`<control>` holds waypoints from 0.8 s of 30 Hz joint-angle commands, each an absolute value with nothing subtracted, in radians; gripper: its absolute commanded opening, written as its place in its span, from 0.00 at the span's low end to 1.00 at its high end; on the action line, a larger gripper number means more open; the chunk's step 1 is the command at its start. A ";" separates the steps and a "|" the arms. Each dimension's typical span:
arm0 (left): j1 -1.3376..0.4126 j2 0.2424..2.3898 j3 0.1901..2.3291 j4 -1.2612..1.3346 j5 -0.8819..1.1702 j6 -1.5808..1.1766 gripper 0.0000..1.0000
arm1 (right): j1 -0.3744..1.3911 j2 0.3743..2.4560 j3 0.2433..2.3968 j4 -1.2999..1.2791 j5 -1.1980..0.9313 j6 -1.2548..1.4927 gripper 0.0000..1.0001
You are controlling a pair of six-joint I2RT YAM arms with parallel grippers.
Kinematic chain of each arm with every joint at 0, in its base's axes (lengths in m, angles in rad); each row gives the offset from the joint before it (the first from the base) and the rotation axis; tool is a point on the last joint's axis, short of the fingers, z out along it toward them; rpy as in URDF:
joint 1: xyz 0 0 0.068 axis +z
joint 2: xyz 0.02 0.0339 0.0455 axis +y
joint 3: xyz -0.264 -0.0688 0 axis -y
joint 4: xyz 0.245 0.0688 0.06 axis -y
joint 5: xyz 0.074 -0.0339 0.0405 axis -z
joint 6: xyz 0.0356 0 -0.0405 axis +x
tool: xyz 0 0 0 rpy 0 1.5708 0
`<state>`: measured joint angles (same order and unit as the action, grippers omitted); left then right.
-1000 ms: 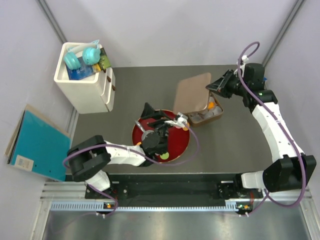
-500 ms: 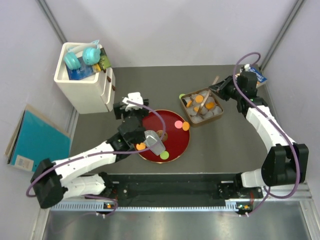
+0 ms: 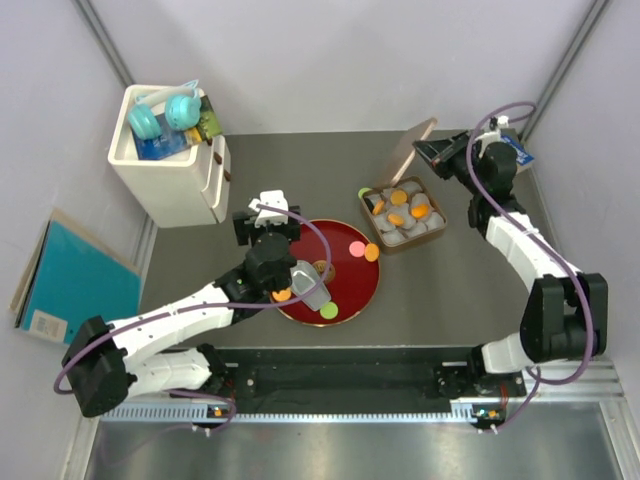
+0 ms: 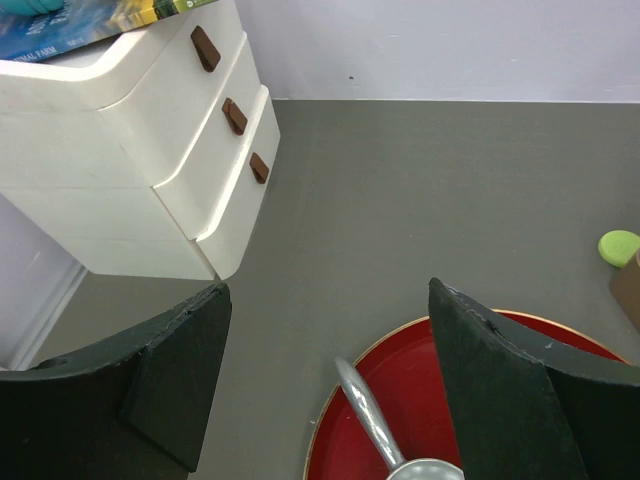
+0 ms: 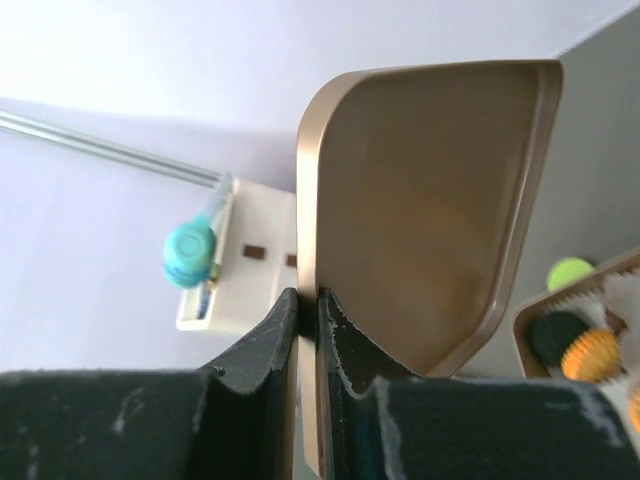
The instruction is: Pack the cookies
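Observation:
Loose cookies lie on the red plate [image 3: 345, 275]: a pink one [image 3: 356, 247], an orange one [image 3: 372, 253], a green one [image 3: 329, 311] and an orange one [image 3: 282, 294]. A green cookie [image 3: 364, 193] lies beside the brown box [image 3: 437, 225], which holds orange cookies [image 3: 399, 198] in white paper cups. My right gripper [image 3: 440, 158] is shut on the rim of the box lid [image 3: 412, 150], held on edge behind the box; the grip shows in the right wrist view [image 5: 308, 310] on the lid [image 5: 430, 190]. My left gripper [image 3: 265, 218] is open and empty at the plate's far left edge.
A silver scoop [image 3: 308, 285] lies on the plate; its handle [image 4: 375, 420] shows between my left fingers [image 4: 170, 370]. A white drawer unit [image 3: 170, 160] with teal headphones [image 3: 165, 115] stands at the back left. A teal book [image 3: 75, 285] lies left of the table.
The lid went from being held over part of the box to being held on edge behind it. My left arm swung off the plate to its far left edge, and the scoop now lies on the plate.

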<state>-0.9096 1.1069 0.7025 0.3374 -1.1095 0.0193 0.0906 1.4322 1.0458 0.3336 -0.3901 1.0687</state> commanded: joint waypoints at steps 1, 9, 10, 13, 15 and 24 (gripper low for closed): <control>-0.911 1.094 0.693 0.345 -1.088 -0.031 0.84 | 0.094 1.480 0.900 0.823 -0.315 1.245 0.00; -0.911 1.095 0.680 0.347 -1.063 -0.044 0.83 | 0.135 1.670 0.752 1.316 -0.227 1.270 0.00; -0.911 1.098 0.675 0.348 -1.060 -0.044 0.83 | 0.138 1.692 0.741 1.363 -0.226 1.282 0.00; -0.913 1.100 0.669 0.354 -1.055 -0.046 0.83 | 0.141 1.773 0.736 1.491 -0.227 1.314 0.00; -0.913 1.100 0.666 0.359 -1.052 -0.043 0.83 | 0.143 1.819 0.723 1.560 -0.227 1.328 0.00; -0.914 1.138 0.666 0.379 -1.042 -0.028 0.83 | 0.130 1.862 0.640 1.606 -0.302 1.296 0.00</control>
<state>-0.9112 1.1179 0.6647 0.3386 -1.0542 -0.0303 0.1280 1.8473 0.6769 1.3247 -0.2447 1.3361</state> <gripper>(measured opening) 0.828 0.090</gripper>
